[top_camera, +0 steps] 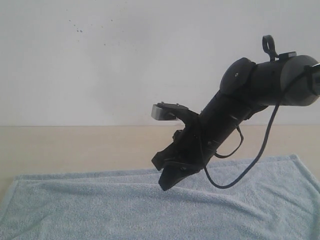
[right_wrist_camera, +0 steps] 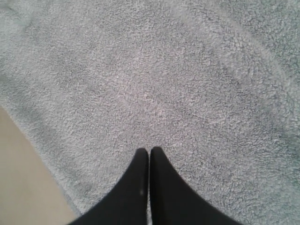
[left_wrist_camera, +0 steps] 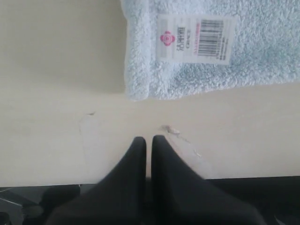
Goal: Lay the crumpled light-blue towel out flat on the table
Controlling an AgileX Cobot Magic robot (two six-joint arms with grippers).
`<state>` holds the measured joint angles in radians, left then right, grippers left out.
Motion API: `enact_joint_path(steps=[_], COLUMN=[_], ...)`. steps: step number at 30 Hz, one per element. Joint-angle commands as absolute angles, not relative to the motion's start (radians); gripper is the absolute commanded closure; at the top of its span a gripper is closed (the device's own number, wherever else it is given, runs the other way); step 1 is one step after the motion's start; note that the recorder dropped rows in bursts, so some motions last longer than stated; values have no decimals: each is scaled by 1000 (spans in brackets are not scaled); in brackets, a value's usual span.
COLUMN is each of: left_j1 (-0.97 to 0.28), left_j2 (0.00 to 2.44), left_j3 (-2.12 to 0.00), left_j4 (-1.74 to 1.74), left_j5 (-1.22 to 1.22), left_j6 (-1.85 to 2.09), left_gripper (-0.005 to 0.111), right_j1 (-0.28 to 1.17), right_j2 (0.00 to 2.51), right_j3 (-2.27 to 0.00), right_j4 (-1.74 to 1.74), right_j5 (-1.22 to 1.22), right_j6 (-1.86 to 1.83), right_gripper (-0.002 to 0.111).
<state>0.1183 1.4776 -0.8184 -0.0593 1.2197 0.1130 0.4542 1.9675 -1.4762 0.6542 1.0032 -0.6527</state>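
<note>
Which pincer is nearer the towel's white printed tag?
Left. The left pincer is over bare table beside the tag; the right pincer is over plain towel, no tag in its view.

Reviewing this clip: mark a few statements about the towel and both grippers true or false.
1. The towel lies spread over the table. True.
2. The right gripper pinches a fold of towel. False: it is shut on nothing, over flat cloth.
3. The left gripper is open. False: it is shut, over bare table beside the towel's corner.
4. The towel's tag carries a barcode. True.
</note>
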Motion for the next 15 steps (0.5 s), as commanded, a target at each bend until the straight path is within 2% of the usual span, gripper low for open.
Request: enact_joint_path(steps=[1, 6, 9, 11, 15], left_j1=[118, 118, 118, 118, 118], left_j2=[1469, 1478, 1523, 1569, 1667], left_j3=[-812, -812, -812, -812, -812], left_j4=[-97, -217, -482, -725, -1066], left_j5=[1183, 1004, 896, 834, 715], left_j6=[105, 200, 436, 640, 1017], left_gripper=[103, 103, 103, 103, 103], right_j1=[451, 451, 451, 451, 445], right_j2=[1964, 1964, 1964, 1964, 1964], right_j3=[-1474, -1474, -1474, -1474, -1454], right_j4=[654, 654, 610, 489, 83], right_j5=[1023, 1071, 1094, 1074, 936], right_j6=[-665, -665, -665, -629, -260], right_gripper=[108, 108, 108, 108, 108])
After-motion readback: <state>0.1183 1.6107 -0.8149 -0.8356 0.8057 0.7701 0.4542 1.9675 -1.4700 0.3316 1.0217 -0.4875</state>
